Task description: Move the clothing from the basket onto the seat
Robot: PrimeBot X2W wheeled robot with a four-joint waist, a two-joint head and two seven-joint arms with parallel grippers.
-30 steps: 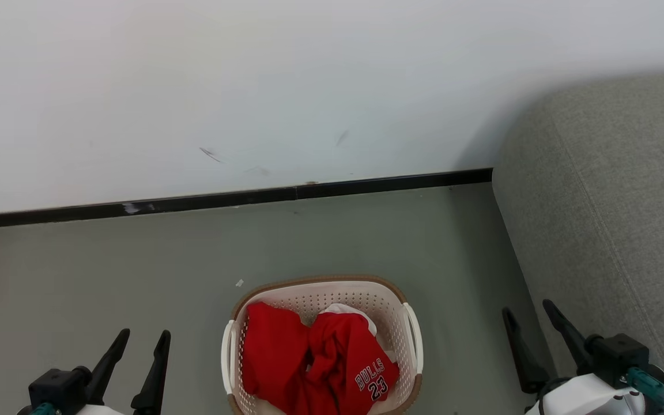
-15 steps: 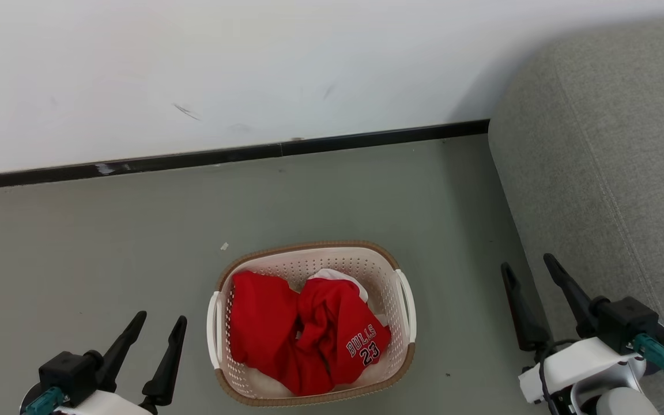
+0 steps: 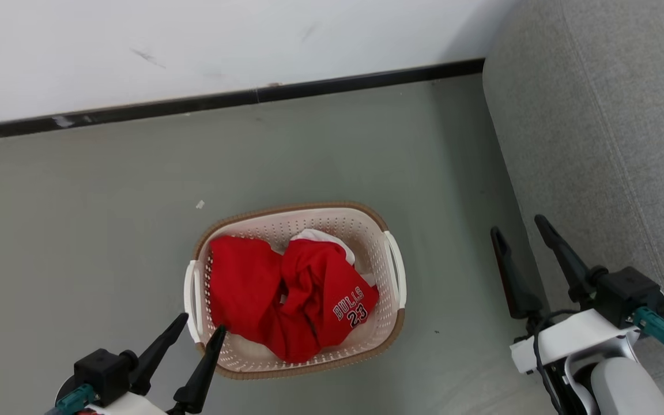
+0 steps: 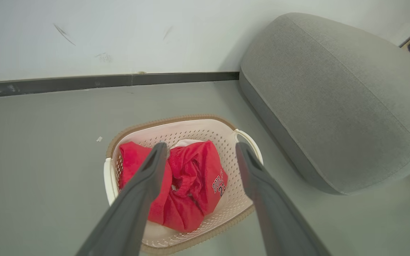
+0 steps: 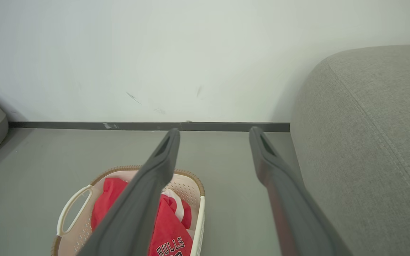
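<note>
Clothing (image 3: pixel 291 300) lies in a crumpled red heap inside the basket (image 3: pixel 286 207), which sits on the floor (image 3: pixel 107 230) near the side of the seat (image 3: pixel 597 144) but apart from it. Nothing is on the seat yet. My left gripper (image 3: pixel 203 322) hangs spread wide and empty over the basket's near left corner. My right gripper (image 3: pixel 516 225) is just as wide and empty, above the strip of floor between basket and seat.

I see several ways this could go wrong. The jersey (image 3: pixel 350 305) and the plain red piece (image 3: pixel 240 282) look twisted together, so a pinch on one may drag the other halfway out and leave it draped over the rim. My inner left fingertip lines up with that rim; if I come straight down, I could strike the plastic or catch a fingertip in the perforated wall. The basket looks light, so a snagged garment could tip it or slide it across the floor. Loose fabric may also slip free and fall on the floor short of the seat.
</note>
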